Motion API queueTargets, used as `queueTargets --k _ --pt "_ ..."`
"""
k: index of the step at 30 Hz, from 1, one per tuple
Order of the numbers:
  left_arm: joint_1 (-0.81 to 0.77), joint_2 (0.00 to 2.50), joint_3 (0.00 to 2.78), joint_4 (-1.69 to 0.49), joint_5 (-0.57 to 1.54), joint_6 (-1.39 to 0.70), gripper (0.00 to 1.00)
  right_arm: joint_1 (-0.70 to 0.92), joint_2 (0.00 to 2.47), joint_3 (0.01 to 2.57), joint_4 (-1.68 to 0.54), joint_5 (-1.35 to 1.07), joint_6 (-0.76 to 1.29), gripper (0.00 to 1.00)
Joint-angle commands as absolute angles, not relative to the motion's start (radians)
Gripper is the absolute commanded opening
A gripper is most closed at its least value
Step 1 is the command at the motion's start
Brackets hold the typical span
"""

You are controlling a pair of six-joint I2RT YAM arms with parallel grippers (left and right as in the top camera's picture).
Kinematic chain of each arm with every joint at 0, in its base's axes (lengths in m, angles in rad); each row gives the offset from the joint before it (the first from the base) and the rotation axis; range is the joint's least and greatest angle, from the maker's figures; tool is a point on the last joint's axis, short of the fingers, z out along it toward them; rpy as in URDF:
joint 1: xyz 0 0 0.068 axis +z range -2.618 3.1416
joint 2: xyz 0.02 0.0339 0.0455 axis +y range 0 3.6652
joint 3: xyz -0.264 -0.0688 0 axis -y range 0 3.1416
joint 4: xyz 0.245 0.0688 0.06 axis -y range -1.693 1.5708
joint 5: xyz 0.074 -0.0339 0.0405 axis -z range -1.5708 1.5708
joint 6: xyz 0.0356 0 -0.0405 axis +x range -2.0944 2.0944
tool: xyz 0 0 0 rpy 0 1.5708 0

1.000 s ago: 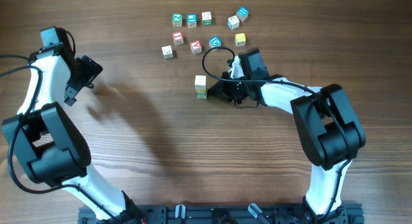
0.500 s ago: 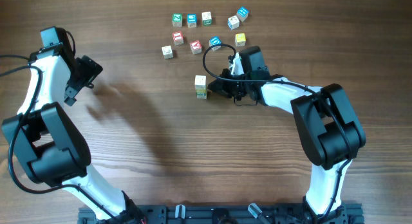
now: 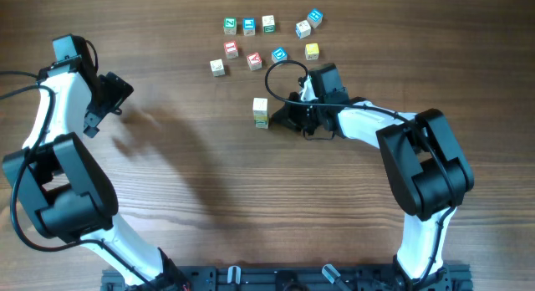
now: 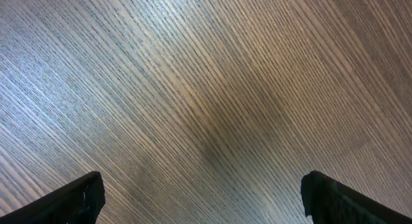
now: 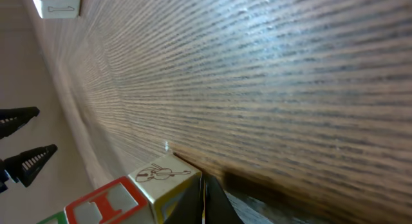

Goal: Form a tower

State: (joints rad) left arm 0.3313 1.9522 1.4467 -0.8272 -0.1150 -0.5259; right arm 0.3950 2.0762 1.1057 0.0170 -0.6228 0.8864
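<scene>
Overhead, the tower (image 3: pixel 261 112) stands upright on the tabletop (image 3: pixel 209 199), mid-width and toward the far edge. The right end effector (image 3: pixel 286 115) is just beside it, fingers together. The left end effector (image 3: pixel 102 107) is near the left edge. In the left wrist view, its fingers are spread wide over bare wood. In the right wrist view, pinched fingertips (image 5: pixel 215 208) sit just beside the tower's foot.

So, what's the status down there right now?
Left gripper open, far from tower. Right gripper shut, tip beside it. Tower upright. Loose cubes beyond, none in the way.
</scene>
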Motion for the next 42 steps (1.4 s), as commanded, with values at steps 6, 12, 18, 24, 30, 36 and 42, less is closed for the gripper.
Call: queueTargets --k 6,12,18,24,30,36,42 --pt "0.333 1.932 1.457 -0.828 -0.125 -0.529 1.0 0.398 2.092 1.101 0.064 -0.629 0.848 0.04" --pt "0.333 1.932 1.457 -0.828 -0.125 -0.529 1.0 0.398 2.092 1.101 0.094 -0.624 0.848 0.04" --pt "0.333 1.932 1.457 -0.828 -0.125 -0.529 1.0 0.329 2.065 1.193 -0.099 -0.563 0.797 0.09" --pt "0.333 1.932 1.457 -0.828 -0.125 -0.529 1.0 0.238 2.04 1.74 -0.736 -0.394 0.477 0.72" --pt "0.333 1.932 1.457 -0.828 -0.125 -0.529 1.0 0.282 2.04 1.979 -0.765 -0.152 0.306 0.99" --pt "0.333 1.932 1.457 -0.828 -0.125 -0.529 1.0 0.305 2.106 1.972 -0.752 -0.017 0.241 0.99" --pt "0.333 1.932 1.457 -0.828 -0.125 -0.529 1.0 0.303 2.223 1.971 -0.738 0.012 0.183 1.0"
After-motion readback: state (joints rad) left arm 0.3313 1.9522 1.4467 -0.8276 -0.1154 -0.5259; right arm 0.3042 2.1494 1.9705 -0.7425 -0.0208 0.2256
